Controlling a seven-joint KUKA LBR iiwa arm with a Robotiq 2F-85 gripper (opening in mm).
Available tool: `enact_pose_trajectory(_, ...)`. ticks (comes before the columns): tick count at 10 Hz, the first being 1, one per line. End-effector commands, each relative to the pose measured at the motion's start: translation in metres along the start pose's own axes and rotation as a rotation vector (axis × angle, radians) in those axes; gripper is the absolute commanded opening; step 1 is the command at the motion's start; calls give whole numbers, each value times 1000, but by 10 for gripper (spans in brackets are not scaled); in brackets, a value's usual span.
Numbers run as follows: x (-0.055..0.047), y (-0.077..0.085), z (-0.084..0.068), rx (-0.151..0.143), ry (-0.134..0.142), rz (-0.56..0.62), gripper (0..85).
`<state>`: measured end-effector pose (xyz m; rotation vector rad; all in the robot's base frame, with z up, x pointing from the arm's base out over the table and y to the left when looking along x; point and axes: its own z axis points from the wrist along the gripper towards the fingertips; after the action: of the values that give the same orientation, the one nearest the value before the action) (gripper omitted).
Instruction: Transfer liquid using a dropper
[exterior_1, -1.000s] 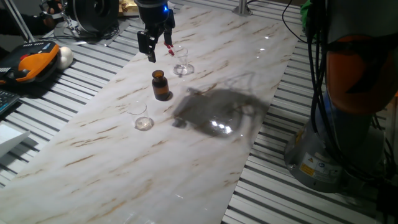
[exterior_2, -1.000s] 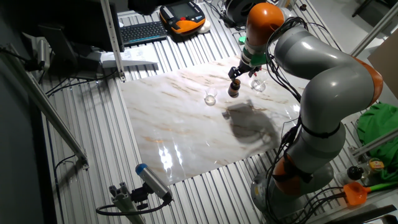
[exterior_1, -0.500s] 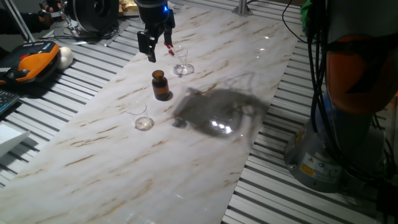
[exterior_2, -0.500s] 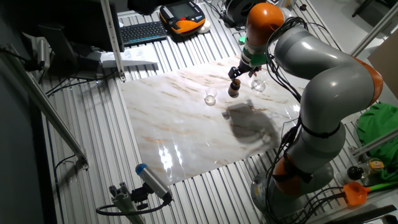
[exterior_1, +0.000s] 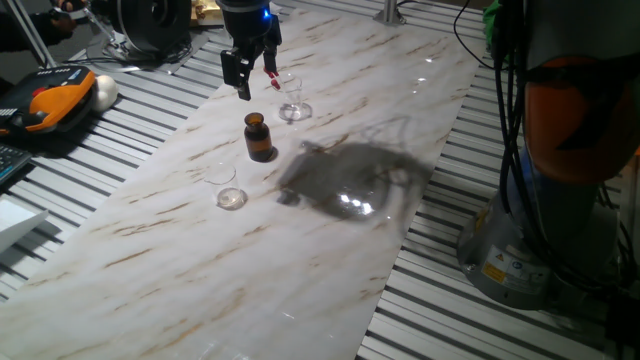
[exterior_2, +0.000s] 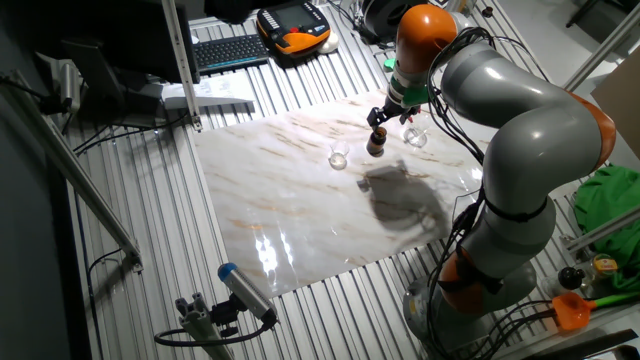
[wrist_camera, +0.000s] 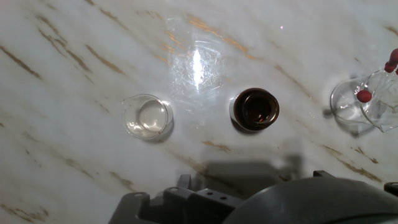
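My gripper (exterior_1: 256, 78) hangs open above the marble sheet, over the brown amber bottle (exterior_1: 259, 137), with nothing between its fingers. From the hand view I look straight down into the bottle's open mouth (wrist_camera: 255, 109). The droppers (exterior_1: 271, 74), thin clear pipettes with red bulbs, lean in a clear stemmed glass (exterior_1: 293, 101) just right of the gripper. In the hand view their red bulbs show at the far right, inside that glass (wrist_camera: 352, 106). A small empty clear cup (wrist_camera: 147, 116) stands left of the bottle. My fingers show at the bottom edge of the hand view.
The marble sheet (exterior_1: 330, 250) lies on a ribbed metal table. An orange teach pendant (exterior_1: 50, 105) and cables sit at the far left. The robot base (exterior_1: 540, 230) stands at the right. A keyboard (exterior_2: 228, 50) lies beyond the sheet.
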<state>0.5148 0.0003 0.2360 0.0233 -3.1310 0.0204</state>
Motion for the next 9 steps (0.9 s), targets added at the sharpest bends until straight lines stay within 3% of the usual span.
enact_pose_trajectory(1,0,0,0,89,121,-155,0)
enact_pose_trajectory(3,1,-2,5,68,115,-175,0)
enact_pose_trajectory(6,0,-2,1,67,102,-172,0)
enact_pose_trajectory(8,0,-1,-1,77,104,-163,0)
enact_pose_trajectory(9,0,-1,-1,95,101,-147,0)
